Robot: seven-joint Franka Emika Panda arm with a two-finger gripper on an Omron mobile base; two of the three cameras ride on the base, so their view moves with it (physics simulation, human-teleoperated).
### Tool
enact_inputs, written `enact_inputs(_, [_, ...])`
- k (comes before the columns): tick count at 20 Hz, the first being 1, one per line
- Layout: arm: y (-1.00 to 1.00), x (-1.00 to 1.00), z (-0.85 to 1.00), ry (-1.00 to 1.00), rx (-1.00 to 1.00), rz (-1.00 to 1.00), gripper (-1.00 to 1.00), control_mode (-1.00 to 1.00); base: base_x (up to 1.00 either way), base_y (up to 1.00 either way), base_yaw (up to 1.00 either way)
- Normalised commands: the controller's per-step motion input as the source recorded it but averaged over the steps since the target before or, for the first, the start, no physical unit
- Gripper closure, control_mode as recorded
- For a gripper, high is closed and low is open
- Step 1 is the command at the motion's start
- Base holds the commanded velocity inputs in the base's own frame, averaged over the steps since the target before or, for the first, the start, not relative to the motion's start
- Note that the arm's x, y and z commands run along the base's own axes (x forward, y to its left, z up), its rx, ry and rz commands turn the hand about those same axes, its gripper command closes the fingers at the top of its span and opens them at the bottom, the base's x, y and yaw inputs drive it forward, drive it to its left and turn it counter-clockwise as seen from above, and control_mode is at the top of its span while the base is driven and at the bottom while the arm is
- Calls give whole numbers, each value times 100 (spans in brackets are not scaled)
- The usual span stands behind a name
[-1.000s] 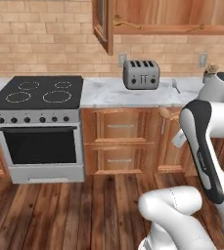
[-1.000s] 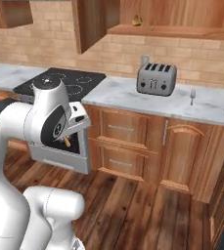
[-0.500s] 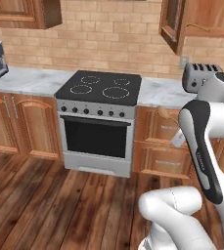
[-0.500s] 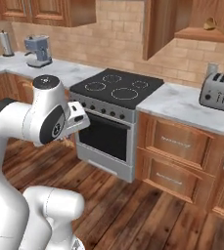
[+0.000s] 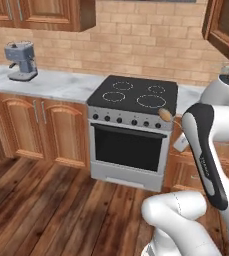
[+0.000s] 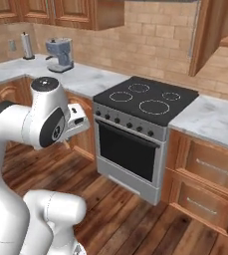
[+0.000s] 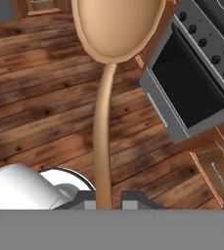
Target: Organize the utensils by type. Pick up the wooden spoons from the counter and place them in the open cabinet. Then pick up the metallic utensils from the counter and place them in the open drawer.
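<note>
Wood floor (image 7: 45, 107) beneath held wooden spoon (image 7: 103, 97).

The wooden spoon (image 7: 114, 29) is a pale tan, smooth and unpatterned, and its bowl tip (image 5: 164, 114) shows as a light-brown knob against the stove (image 5: 131, 130), which has a black glass top ringed with thin white burner circles, a silver-grey body and a black oven window. The counter (image 5: 56, 84) is white marble with faint grey veining over reddish-brown panelled cabinets (image 5: 41, 125), the wall behind is tan brick (image 5: 146, 30), and at ten o'clock in the left base view stands a blue-grey coffee machine (image 5: 21, 60). The floor (image 7: 40, 97) is dark brown planks with knots and streaky grain, and the paper towel roll (image 6: 27, 45) is white.
</note>
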Motion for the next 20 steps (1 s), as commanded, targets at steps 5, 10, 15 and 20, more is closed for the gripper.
enact_inputs(5, [0,0,0,0,0,0,100,100,100,33,21])
enact_inputs(10, [0,0,0,0,0,0,100,100,91,21,44])
enact_inputs(15, [0,0,0,0,0,0,100,100,55,27,55])
enact_inputs(20, [0,0,0,0,0,0,100,100,31,29,64])
